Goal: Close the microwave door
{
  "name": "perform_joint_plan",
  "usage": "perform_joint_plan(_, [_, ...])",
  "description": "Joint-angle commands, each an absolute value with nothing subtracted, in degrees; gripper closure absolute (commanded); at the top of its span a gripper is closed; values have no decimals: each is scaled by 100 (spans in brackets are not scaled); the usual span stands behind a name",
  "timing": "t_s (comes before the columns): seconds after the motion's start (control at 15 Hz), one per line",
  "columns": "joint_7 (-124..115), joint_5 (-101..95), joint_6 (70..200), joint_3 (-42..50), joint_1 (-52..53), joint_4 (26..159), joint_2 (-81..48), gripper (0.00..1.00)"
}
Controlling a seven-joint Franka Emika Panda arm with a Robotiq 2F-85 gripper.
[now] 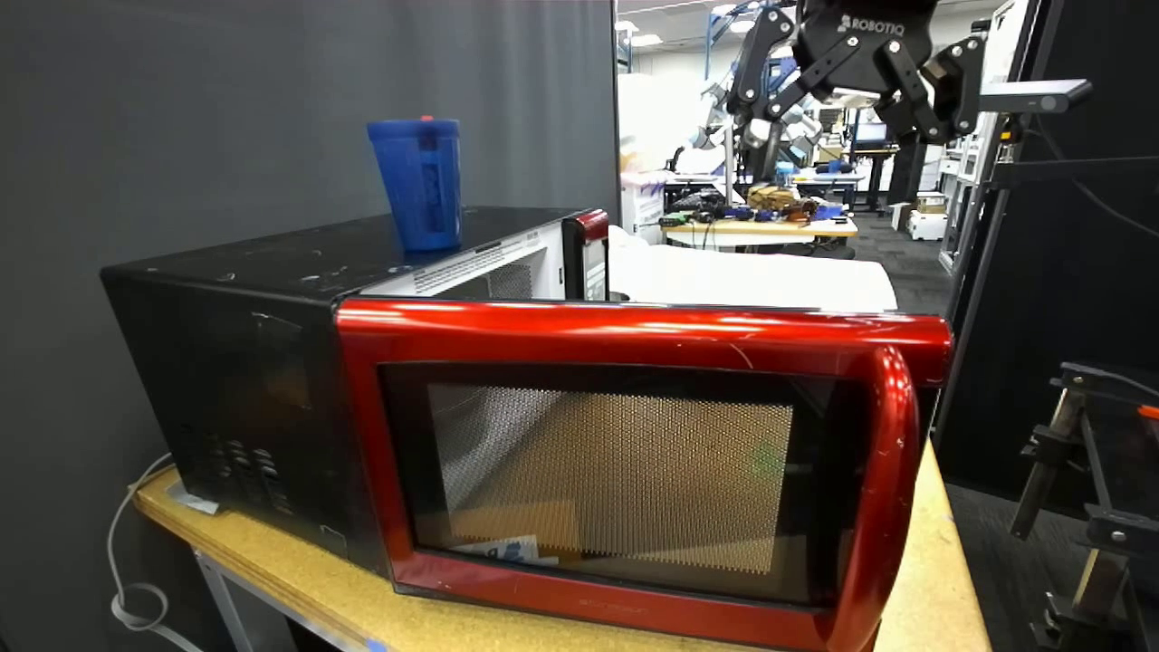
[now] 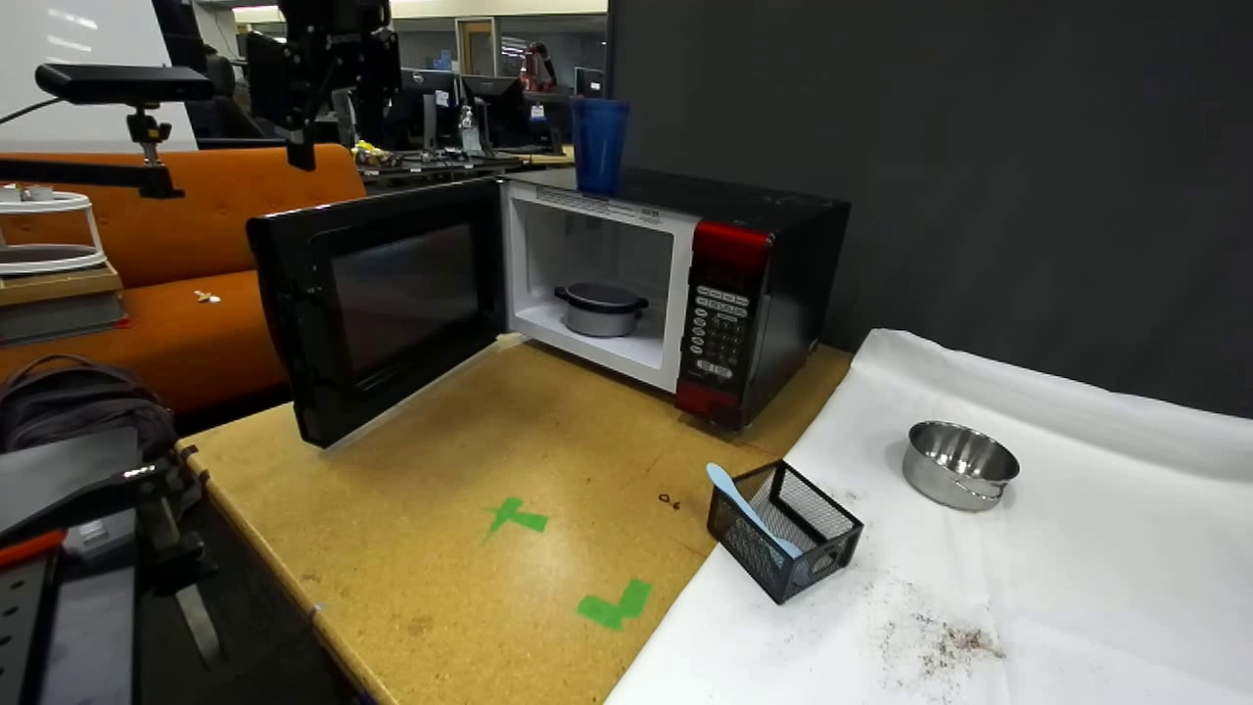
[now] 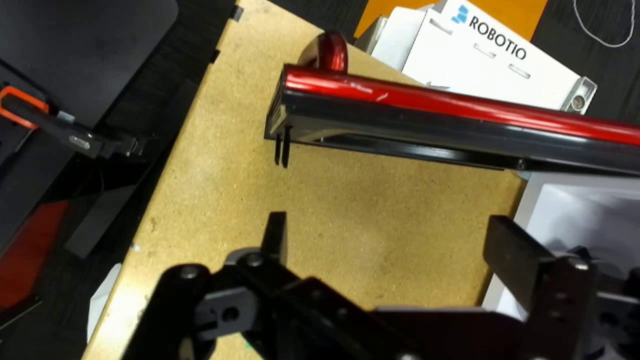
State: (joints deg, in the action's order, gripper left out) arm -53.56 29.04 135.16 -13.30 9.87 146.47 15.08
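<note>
The microwave door (image 1: 634,335) stands wide open, its glossy red frame and dark window facing the camera in an exterior view. Its black inner side (image 2: 303,333) shows in an exterior view. The wrist view shows its red top edge (image 3: 450,102) from above, with two black latch prongs at the free end. The black microwave body (image 1: 226,389) also shows in an exterior view (image 2: 803,255), its white cavity exposed. My gripper (image 3: 387,225) is open and empty. It hangs above the table on the inner side of the door, apart from the door; it shows high in both exterior views (image 1: 838,154) (image 2: 333,132).
A blue cup (image 2: 599,147) stands on the microwave. A grey lidded pot (image 2: 600,313) sits inside it. A black mesh basket (image 2: 783,548) with a light blue spoon and a metal bowl (image 2: 959,465) stand at the front right. A white box (image 3: 480,60) lies beyond the door.
</note>
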Motion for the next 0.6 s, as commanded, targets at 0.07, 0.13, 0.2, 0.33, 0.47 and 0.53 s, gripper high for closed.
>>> perform_joint_plan(0.07, [-5516,3326,13572,-1424,1273,14638,1434,0])
perform_joint_plan(0.13, [-5584,3396,13587,-1461,1326,14664,1458,0])
perform_joint_plan(0.2, [-5627,3467,13572,-1490,1375,14673,1459,0])
perform_joint_plan(0.33, [-5651,3608,13642,-1568,1483,14739,1458,0])
perform_joint_plan(0.47, [-5583,3785,13754,-1640,1576,14834,1406,0])
perform_joint_plan(0.53, [-5555,3878,13762,-1674,1617,14877,1387,0])
